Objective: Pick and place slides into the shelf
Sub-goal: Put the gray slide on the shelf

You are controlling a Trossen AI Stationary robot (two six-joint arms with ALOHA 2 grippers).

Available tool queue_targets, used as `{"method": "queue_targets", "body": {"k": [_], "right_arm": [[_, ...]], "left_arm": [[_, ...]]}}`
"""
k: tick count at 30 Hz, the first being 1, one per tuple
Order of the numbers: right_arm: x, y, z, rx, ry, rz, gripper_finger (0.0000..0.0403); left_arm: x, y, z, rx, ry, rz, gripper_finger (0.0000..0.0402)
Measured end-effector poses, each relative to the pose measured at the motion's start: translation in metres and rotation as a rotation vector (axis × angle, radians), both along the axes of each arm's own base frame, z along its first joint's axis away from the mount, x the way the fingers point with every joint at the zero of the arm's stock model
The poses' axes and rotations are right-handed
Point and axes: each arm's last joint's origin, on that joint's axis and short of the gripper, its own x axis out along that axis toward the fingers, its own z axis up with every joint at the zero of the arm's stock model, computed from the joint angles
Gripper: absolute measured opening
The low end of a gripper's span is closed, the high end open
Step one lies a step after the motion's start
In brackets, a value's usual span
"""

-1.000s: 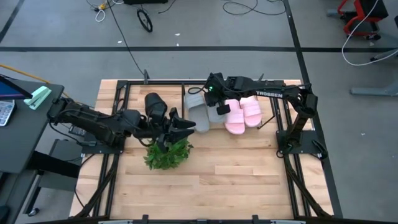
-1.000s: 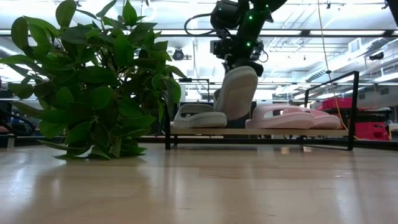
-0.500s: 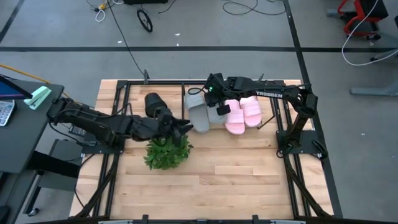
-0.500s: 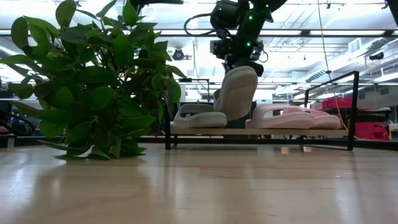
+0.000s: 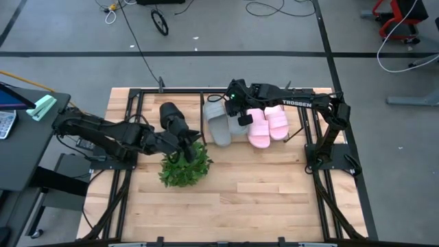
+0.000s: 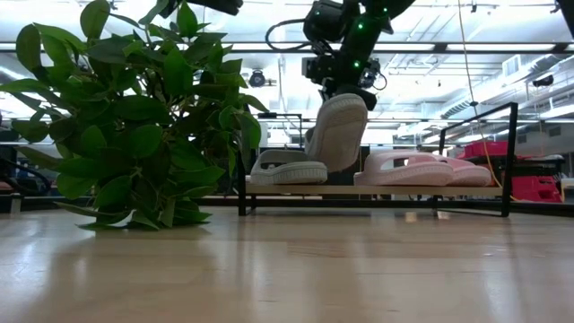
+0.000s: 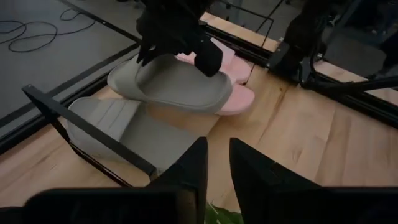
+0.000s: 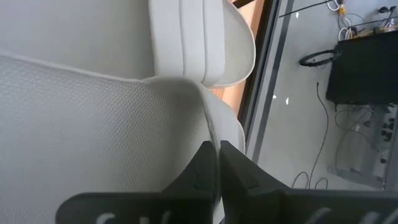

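Observation:
My right gripper (image 5: 233,104) is over the shelf (image 6: 377,190), shut on a grey slide (image 6: 337,135) that stands steeply tilted. Beside it a second grey slide (image 5: 214,118) lies flat on the shelf's slanted board, and two pink slides (image 5: 267,127) lie side by side on the board's right part. In the left wrist view the held grey slide (image 7: 177,84) hangs across, above the flat grey slide (image 7: 112,121). My left gripper (image 5: 195,140) hovers over the plant, a short way left of the shelf. Its fingers are a narrow gap apart and hold nothing. My right gripper pinches the grey slide's upper end (image 6: 348,100) between its two fingers (image 8: 204,163), on the thin rim (image 8: 210,127). It comes from above, pointing down. The slide hangs steeply tilted below it. Its lower end (image 6: 321,169) is down at the shelf board, between the flat grey slide and the pink slides.
A green leafy plant (image 5: 184,168) stands on the table in front of the shelf's left end, right under my left gripper. The shelf's black rods (image 6: 513,152) rise at its right end. Bare wooden tabletop (image 5: 274,192) stretches across the near half.
My left gripper has drawn back toward the table's left, away from the shelf, and now sits above the plant. My right gripper has kept the tilted grey slide over the shelf, in nearly the same place.

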Motion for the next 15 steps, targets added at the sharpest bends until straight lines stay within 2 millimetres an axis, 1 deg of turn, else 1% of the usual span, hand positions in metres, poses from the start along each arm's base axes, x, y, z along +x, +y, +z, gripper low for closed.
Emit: {"method": "queue_targets", "body": {"k": [3,12,15], "right_arm": [[-0.001,-0.002,0.0,0.009,-0.004,-0.002,0.0007],[-0.002,-0.007,0.0,0.019,-0.023,-0.012,0.0007],[-0.002,-0.009,0.0,0.028,-0.028,-0.012,0.0007]], "left_arm": [[-0.001,0.0,-0.001,0.007,0.021,-0.002,0.0067],[0.008,-0.002,-0.013,0.027,0.082,-0.004,0.0068],[0.009,-0.002,-0.014,0.026,0.084,-0.006,0.0067]]}}
